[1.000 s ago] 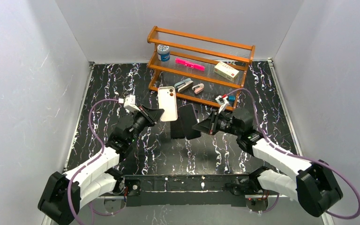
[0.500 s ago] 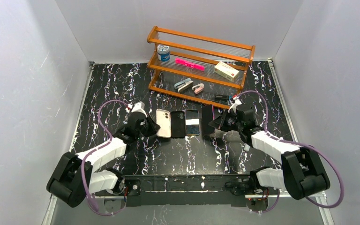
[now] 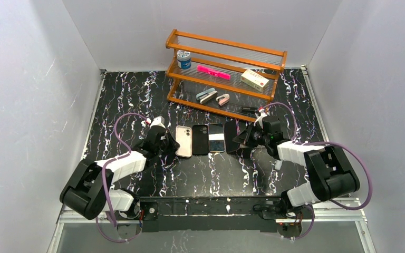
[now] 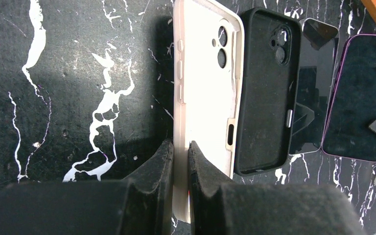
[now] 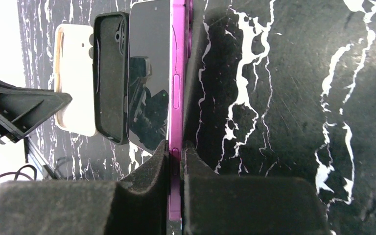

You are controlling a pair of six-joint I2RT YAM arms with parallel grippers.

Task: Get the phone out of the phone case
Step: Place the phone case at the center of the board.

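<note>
Left fingers [image 4: 167, 154]: closed on the left long wall of the cream case [image 4: 205, 88], at its near end.
Cream case: leftmost in a row on the desk [image 3: 137, 95]. It lies hollow side up with nothing in it, camera cut-outs at the far end.
Right fingers [image 5: 161, 156]: pinched on one long edge of the purple phone [image 5: 176, 73], towards its near end.
Purple phone: rightmost in the row and out of any case. It is tilted, with the gripped edge raised off the desk.
Between the two: a black case [image 3: 200, 139], also empty, just beside the cream case; then a second phone [image 3: 216, 138], screen up.
Long axes: all four run near to far, parallel to each other.
Deciding relation: the phone lies right of the cream case, with two things between them. The left arm is at the case and the right arm at the phone, each gripping from the outer side of the row.
Task standing: by judgement the phone is already free of its case. What remains is for both pairs of fingers to let go cleanly without dragging the row.
Wooden rack [image 3: 227, 52]: at the far side. It holds a blue-lidded tub [image 3: 183, 58], a pink strip [image 3: 213, 72] and a small box [image 3: 254, 79] on a higher shelf, and two small clips [image 3: 213, 97] on its lower shelf.
</note>
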